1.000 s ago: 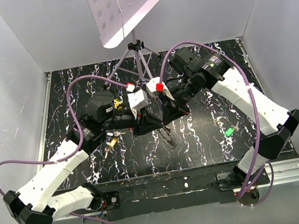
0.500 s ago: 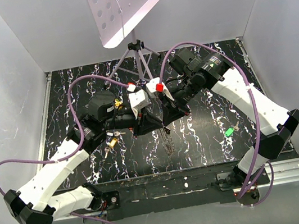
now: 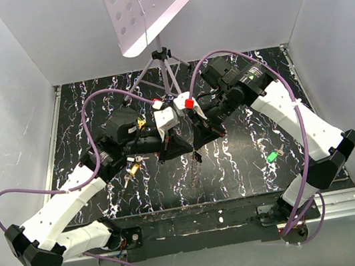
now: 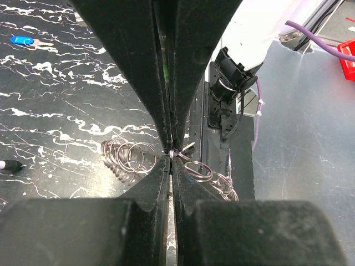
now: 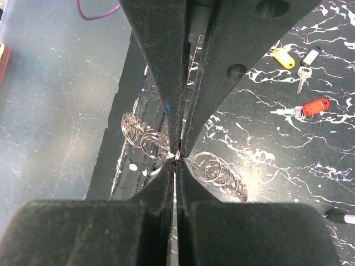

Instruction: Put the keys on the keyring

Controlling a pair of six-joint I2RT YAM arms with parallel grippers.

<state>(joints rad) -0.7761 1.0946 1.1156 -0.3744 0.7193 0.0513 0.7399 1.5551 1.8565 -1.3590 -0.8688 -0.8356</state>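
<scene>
The keyring [image 3: 196,158] is a chain of small silver wire rings hanging above the middle of the black marbled table [image 3: 238,177]. My left gripper [image 4: 171,153] and right gripper [image 5: 177,157] meet tip to tip, both shut on the keyring [image 4: 126,159], whose loops spill out to either side [image 5: 215,169]. In the top view the left gripper [image 3: 187,148] and right gripper [image 3: 198,140] touch. Loose keys lie on the table: a green one [image 3: 272,156], a blue one [image 4: 22,40], a red one [image 5: 313,106] and a yellow one [image 5: 284,57].
A tripod [image 3: 164,64] carrying a white perforated plate [image 3: 144,6] stands at the back centre. White walls close in both sides. More keys [image 3: 133,167] lie under the left arm. A grey metal strip [image 3: 351,203] runs along the near edge.
My left gripper has closed on the keyring next to the right gripper's tips. The hanging chain now dangles about as long as before. The right arm has held still.
</scene>
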